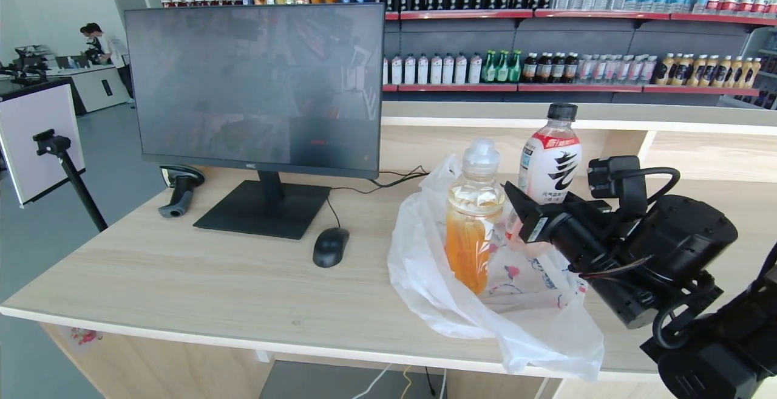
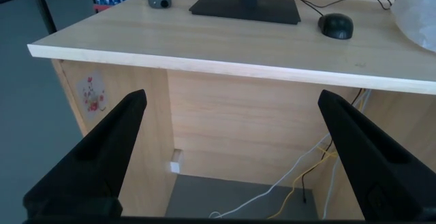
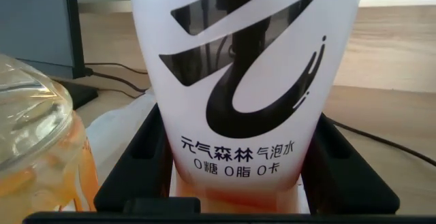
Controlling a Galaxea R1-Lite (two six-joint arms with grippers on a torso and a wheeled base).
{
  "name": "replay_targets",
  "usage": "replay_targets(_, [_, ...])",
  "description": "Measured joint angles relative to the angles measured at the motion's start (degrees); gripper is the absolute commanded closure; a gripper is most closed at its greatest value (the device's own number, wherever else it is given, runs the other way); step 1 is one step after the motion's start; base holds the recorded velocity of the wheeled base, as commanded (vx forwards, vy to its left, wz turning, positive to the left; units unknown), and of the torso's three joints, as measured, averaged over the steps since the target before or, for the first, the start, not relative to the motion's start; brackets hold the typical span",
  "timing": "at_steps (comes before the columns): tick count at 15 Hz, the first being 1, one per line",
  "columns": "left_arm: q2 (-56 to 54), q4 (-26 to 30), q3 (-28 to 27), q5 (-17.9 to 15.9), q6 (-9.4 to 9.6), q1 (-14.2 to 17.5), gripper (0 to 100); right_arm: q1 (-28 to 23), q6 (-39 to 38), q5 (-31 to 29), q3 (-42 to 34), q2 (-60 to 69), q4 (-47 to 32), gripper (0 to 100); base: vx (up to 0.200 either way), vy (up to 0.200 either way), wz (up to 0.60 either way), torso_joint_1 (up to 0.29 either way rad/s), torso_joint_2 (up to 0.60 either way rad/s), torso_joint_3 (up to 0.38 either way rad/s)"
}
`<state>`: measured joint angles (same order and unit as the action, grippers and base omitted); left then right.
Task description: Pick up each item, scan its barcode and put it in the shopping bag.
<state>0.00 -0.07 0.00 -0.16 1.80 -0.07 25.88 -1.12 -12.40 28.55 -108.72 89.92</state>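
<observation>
Right gripper (image 1: 527, 220): jaws clamped on the lower body of the white-labelled plastic drink bottle with black cap (image 1: 549, 165), one jaw each side. Bottle is upright, with pinkish liquid showing at its base. It's at the far right side of the translucent white plastic shopping bag (image 1: 437, 289). Can't tell if its base is inside the bag or just behind it.

The bag sits on the right part of the light wood desk (image 1: 182, 277), near the front edge, mouth open upward. Inside it: one clear plastic bottle of orange drink with a clear domed cap (image 1: 475, 229), upright, bag film around its lower half. It's just left of the held bottle.

Left gripper (image 2: 231, 98): jaws wide open, nothing between them. It's low in front of the desk's near left side, below the top edge.

Also on the desk: black monitor (image 1: 255, 89) far left, black mouse (image 1: 331, 246) by its stand, black handheld barcode scanner (image 1: 179, 192) left of the stand.
</observation>
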Motion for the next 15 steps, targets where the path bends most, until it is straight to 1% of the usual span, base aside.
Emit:
replay_targets(9, [0.02, 0.00, 0.00, 0.05, -0.11, 0.00, 0, 0.02, -0.10, 0.02, 1.85, -5.58, -0.04, 100, 0.000, 0.000, 0.00, 0.000, 0.00, 0.000])
replay_targets(15, [0.02, 0.00, 0.00, 0.05, -0.13, -0.04, 0, -0.30, -0.21, 0.02, 2.36, -7.05, 0.00, 100, 0.000, 0.000, 0.00, 0.000, 0.00, 0.000])
